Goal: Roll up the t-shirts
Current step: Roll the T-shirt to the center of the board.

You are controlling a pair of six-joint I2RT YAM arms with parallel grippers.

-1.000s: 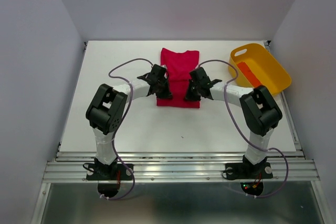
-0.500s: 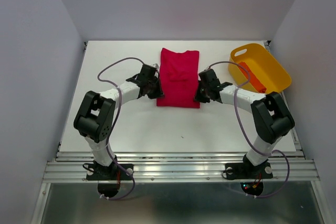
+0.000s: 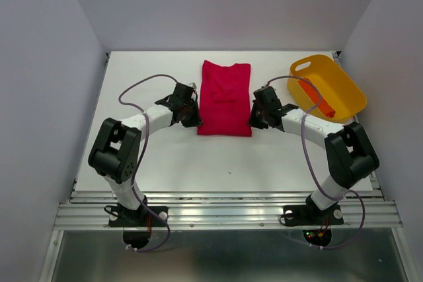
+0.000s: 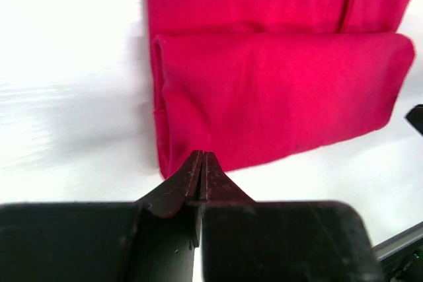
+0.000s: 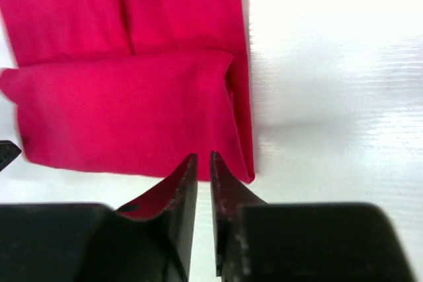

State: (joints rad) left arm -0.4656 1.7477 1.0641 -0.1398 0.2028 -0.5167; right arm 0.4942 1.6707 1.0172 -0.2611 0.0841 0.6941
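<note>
The frame's centre is taken up by the folded crimson cloth t-shirt (image 3: 225, 99), hemmed closely on either side by the black left gripper (image 3: 195, 121) and right gripper (image 3: 254, 122). Passage is left over the white tabletop (image 3: 145, 70) at lower centre and far left. The upper right is blocked by the yellow plastic tub (image 3: 353, 100) holding the orange-red rolled t-shirt (image 3: 316, 97).

The top camera is looking down from above and behind my arm bases (image 3: 135, 214), taking in the whole bench (image 3: 145, 70) from well off. My two wrist cameras are riding low and close, each peering forward past its own tips, left claw (image 4: 201, 156) and right claw (image 5: 203, 158). All three views are sharing the folded near end of the crimson t-shirt (image 3: 225, 100).
</note>
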